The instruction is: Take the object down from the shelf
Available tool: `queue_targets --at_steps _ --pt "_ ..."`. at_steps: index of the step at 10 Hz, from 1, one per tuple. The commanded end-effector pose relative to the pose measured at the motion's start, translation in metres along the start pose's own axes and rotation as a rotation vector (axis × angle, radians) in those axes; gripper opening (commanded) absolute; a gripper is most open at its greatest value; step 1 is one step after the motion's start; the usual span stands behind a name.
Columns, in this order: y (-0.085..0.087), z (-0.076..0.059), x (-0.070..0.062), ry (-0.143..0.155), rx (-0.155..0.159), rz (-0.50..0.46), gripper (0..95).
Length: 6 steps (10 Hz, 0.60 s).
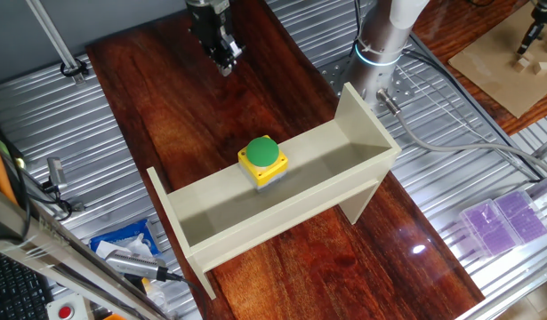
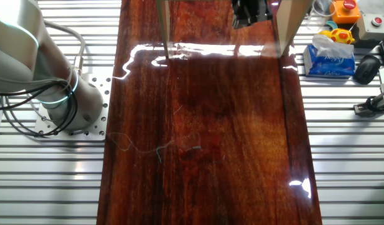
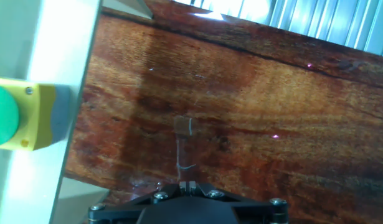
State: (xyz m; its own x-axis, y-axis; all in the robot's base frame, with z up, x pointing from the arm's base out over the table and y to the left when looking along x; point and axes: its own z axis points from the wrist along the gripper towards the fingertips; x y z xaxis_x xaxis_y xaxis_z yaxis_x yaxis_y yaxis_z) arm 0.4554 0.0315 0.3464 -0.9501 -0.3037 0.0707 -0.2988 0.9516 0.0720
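Pincer (image 1: 225, 63) closed, empty, above wooden table (image 1: 166, 107).

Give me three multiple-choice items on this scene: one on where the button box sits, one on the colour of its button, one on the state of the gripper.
1. Where is the button box?
A. On the wooden tabletop beside the shelf
B. On the shelf, perched on its long edge
C. Held in the gripper

2. What colour is the round button on its top?
A. Red
B. Blue
C. Green

3. What is the gripper doing?
A. Hanging above the wooden tabletop, away from the box, holding nothing
B. Clamped on the box
C. Resting inside the shelf trough

Key: 1 B, since the fixed view shows the box up on the shelf; 2 C, since a green dome sits on the yellow top; 3 A, since the fingers hang over bare wood, apart from shelf and box, with nothing between them.
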Motion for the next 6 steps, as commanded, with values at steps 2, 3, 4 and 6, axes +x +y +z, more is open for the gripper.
queue_targets --at_steps 2,3,4,6 --pt "0.0 0.0 0.001 -0.004 -0.009 -0.075 0.0" --pt "0.0 0.0 0.001 -0.005 -0.008 -0.078 0.0" --pt "0.0 0.0 0.001 -0.008 -0.002 -0.078 0.0" --pt "0.01 -0.01 -0.005 -0.009 -0.002 -0.05 0.0"
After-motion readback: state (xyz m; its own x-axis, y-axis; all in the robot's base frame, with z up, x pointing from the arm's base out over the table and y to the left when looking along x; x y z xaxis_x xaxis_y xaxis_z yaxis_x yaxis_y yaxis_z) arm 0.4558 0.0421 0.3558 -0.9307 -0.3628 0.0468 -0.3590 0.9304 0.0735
